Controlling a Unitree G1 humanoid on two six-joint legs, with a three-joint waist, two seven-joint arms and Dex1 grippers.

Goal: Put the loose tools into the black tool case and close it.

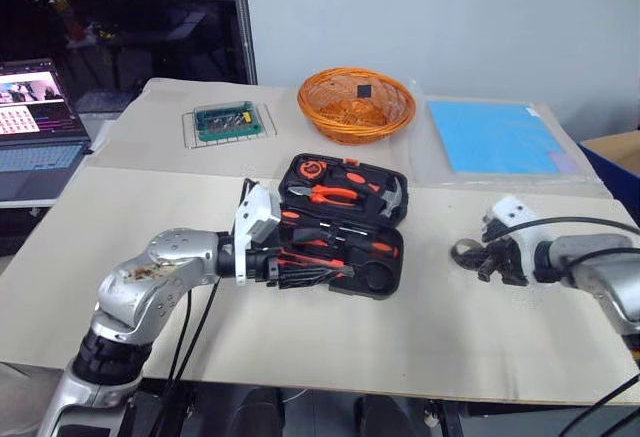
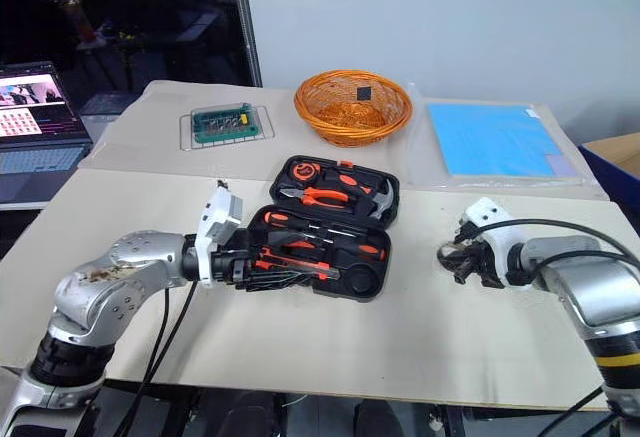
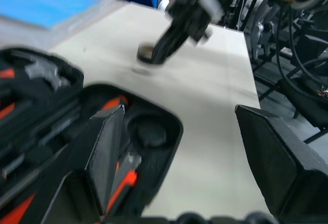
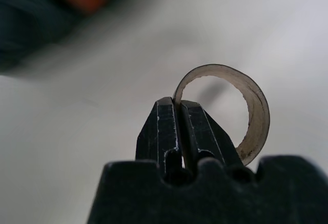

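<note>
The right gripper (image 4: 178, 106) has its two black fingers pinched flat on the wall of the small tape roll (image 4: 241, 106), to the right of the open black tool case (image 1: 345, 225) and apart from it. The step in hand looks like carrying this roll to the case. To do it well, keep the pinch firm on the thin wall, lift clear of the table, travel left, and lower the roll over the round recess (image 3: 147, 131) at the case's near right corner before letting go; a tilted roll would likely sit proud and block the lid

The left gripper (image 3: 182, 155) hangs unclenched, fingers spread wide, holding nothing, at the near left edge of the case; it should stay off the recess so the right has room

Counted: one case, lying open in the middle of the table with orange-handled tools already seated in both halves, their number too crowded to tell; one tape roll; one orange wicker basket (image 1: 356, 104) at the far side; one green circuit board (image 1: 229, 121) far left; one blue sheet (image 1: 492, 137) far right; one laptop (image 1: 35, 122) at the left edge
</note>
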